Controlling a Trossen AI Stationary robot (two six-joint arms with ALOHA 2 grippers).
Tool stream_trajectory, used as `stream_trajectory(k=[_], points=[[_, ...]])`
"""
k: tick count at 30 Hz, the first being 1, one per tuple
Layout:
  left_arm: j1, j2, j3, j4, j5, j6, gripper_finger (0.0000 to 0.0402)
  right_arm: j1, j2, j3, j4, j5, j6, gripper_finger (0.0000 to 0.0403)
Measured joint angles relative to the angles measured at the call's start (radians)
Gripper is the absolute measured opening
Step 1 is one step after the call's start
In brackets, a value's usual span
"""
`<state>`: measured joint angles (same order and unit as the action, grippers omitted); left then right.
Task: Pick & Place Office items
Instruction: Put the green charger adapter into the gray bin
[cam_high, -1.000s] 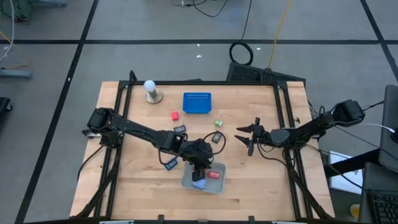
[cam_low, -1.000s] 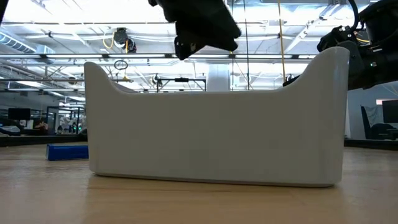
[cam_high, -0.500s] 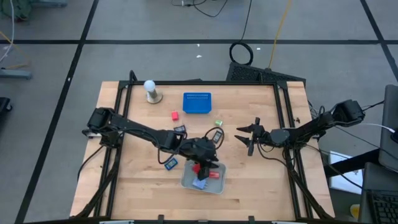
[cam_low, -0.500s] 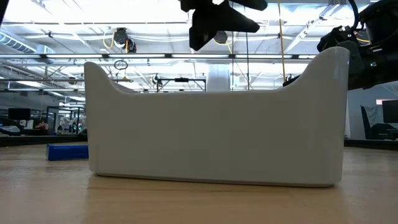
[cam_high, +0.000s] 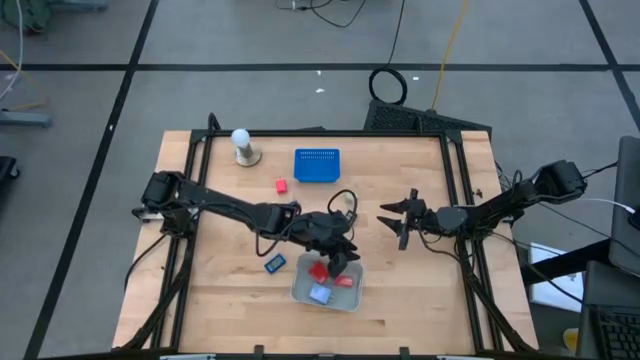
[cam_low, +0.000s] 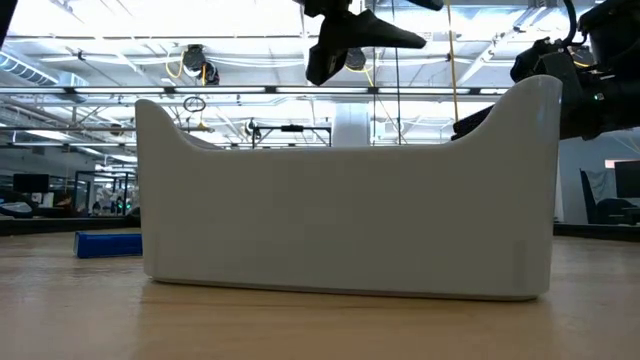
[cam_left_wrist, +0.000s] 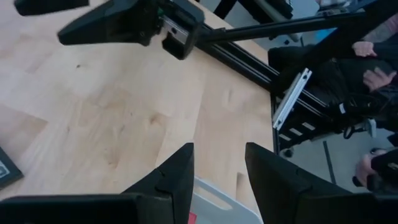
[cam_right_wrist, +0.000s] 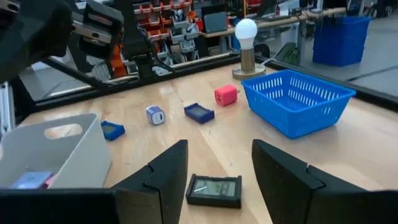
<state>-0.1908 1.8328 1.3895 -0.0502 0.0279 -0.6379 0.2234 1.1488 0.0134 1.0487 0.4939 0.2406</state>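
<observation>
A white tray (cam_high: 300, 292) near the table's front holds two red pieces (cam_high: 318, 270) and a blue one (cam_high: 320, 294). My left gripper (cam_high: 340, 260) hangs over the tray's far rim (cam_left_wrist: 217, 200), open, with nothing between its fingers (cam_left_wrist: 177, 177). Loose office items lie flat on the wood: a red piece (cam_high: 282, 185), a blue piece (cam_high: 274, 264) and a green piece (cam_high: 352, 199). My right gripper (cam_high: 400, 218) waits open to the tray's far right, to the right of a black piece with a display (cam_right_wrist: 214, 188).
A blue perforated basket (cam_high: 317, 165) and a white bulb on a stand (cam_high: 241, 145) stand at the back. Black frame rails (cam_high: 455, 200) run along the table's sides. A person's hands (cam_left_wrist: 373, 74) show beyond the right edge. Bare wood lies left of the tray.
My left gripper has risen from above the tray and gone toward the table's far right, tipping its fingers up from pointing down and rolling. A red piece now shows in the tray where the gripper hung above. The tray has not moved.
</observation>
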Motion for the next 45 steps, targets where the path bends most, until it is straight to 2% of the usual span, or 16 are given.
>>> stream_trajectory(k=[5, 13, 21, 45], points=[[0.001, 0.0, 0.0, 0.001, -0.002, 0.001, 0.0145, 0.0, 0.0, 0.007, 0.028, -0.006, 0.067, 0.0171], [0.004, 0.0, 0.0, 0.003, -0.011, 0.003, 0.0145, 0.0, 0.0, 0.007, 0.058, -0.024, 0.058, 0.0171], [0.007, 0.0, 0.0, 0.004, -0.022, -0.021, 0.0145, 0.0, 0.0, 0.007, 0.13, -0.023, -0.019, 0.0171], [0.014, 0.0, -0.001, 0.056, -0.003, 0.004, 0.0145, -0.001, 0.0, 0.007, 0.129, -0.02, -0.018, 0.0171]])
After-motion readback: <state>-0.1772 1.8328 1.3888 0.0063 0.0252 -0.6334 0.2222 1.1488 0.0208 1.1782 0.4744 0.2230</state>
